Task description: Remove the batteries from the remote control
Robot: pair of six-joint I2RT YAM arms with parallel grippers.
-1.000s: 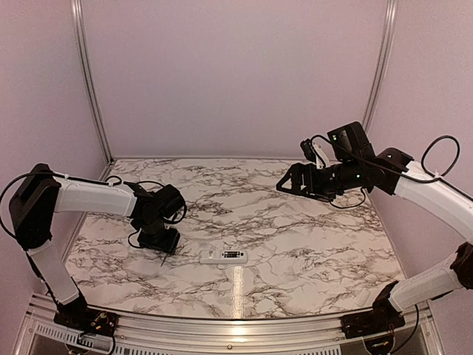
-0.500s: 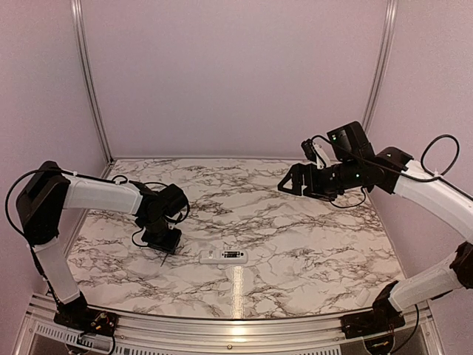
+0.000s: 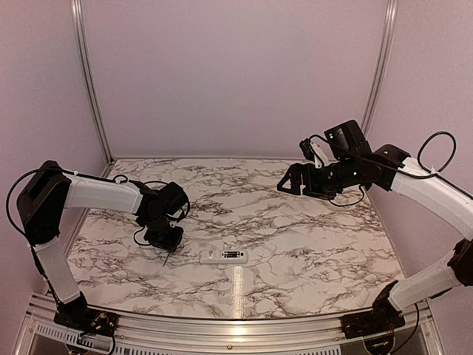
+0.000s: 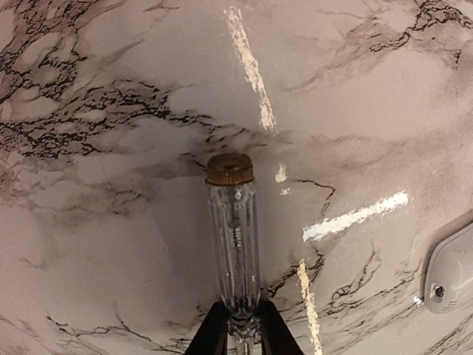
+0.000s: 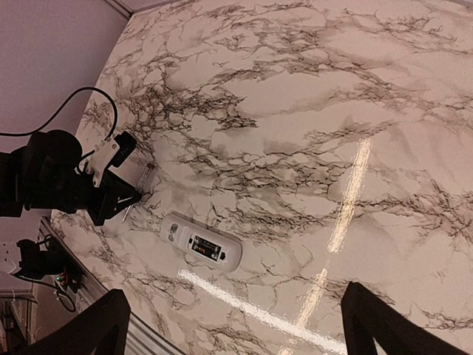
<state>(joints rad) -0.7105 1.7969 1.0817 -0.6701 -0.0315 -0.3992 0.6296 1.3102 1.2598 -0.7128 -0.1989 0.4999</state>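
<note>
**Remote [image 3: 224,257] flat on table [image 3: 295,244], left gripper [image 3: 168,246] clamped on stick [image 3: 163,259]**

The remote lies near the middle of the marble table, toward the near edge, with its length running left to right in the top view. Its back is up: the right wrist view shows an open battery compartment and small marks along the white bar. The batteries can be seen in the compartment.

The left gripper is low over the table, just left of the remote. Its jaws are closed on a slim clear stick, and in the left wrist view the two dark fingers [image 4: 214,333] pinch the stick's near end from both sides. The stick reaches away from the camera and ends in a brass-coloured cap [image 4: 230,168]. In the top view the stick slants down toward the table close to the remote's left end. Whether its tip touches the surface cannot be told. One rounded end of the remote shows at the right edge of the left wrist view, beside the stick and apart from it.

The right gripper [image 3: 288,183] hangs raised over the far right part of the table, well apart from the remote. Its jaws are spread wide with nothing between them; the right wrist view shows one finger at each lower corner, with the remote and the left gripper on the table beyond.
</note>
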